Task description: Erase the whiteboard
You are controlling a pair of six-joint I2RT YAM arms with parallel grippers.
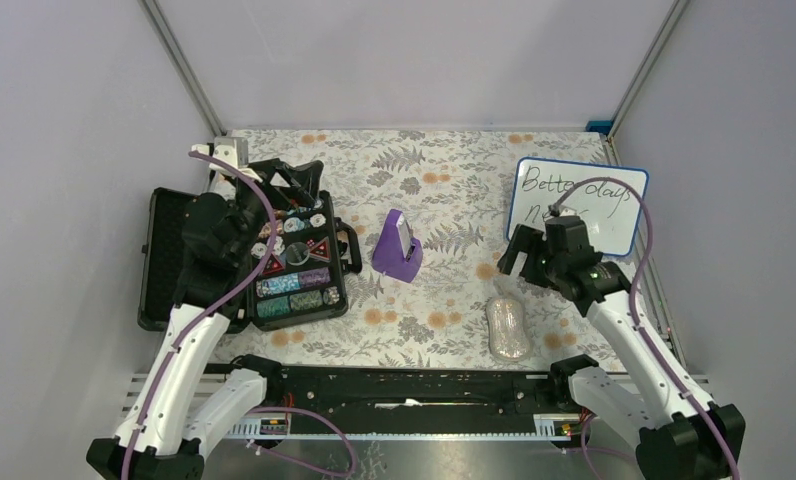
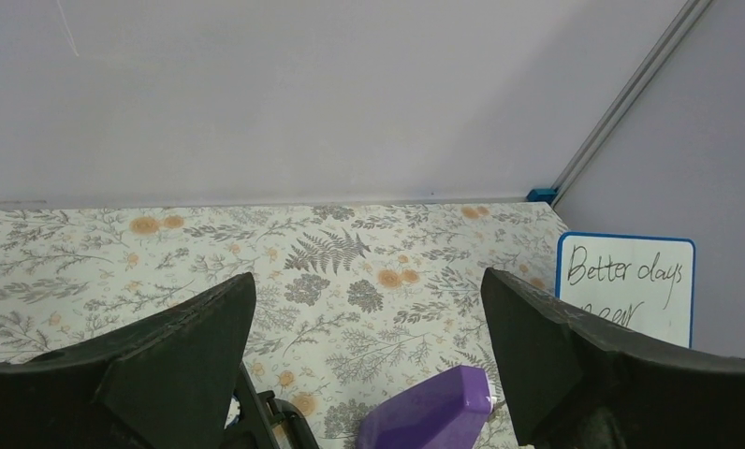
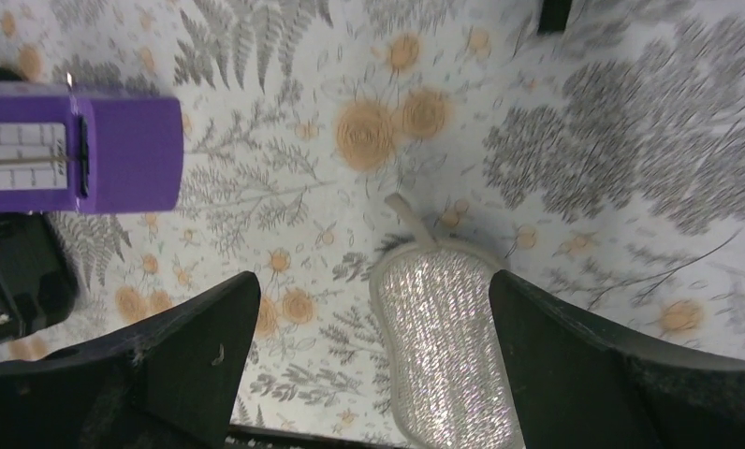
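A small whiteboard (image 1: 579, 203) with a blue rim and black handwriting lies at the back right of the table; it also shows in the left wrist view (image 2: 628, 285). A silvery sponge pad (image 1: 507, 327) lies in front of it, and shows in the right wrist view (image 3: 446, 341). My right gripper (image 1: 517, 252) is open and empty, hovering above the table between the whiteboard and the pad (image 3: 367, 346). My left gripper (image 1: 304, 180) is open and empty above the black case (image 2: 367, 360).
A purple block with a white face (image 1: 397, 247) stands mid-table, also in the left wrist view (image 2: 430, 412) and the right wrist view (image 3: 77, 147). An open black case (image 1: 296, 268) with small parts lies at the left. Grey walls enclose the floral tablecloth (image 1: 444, 180).
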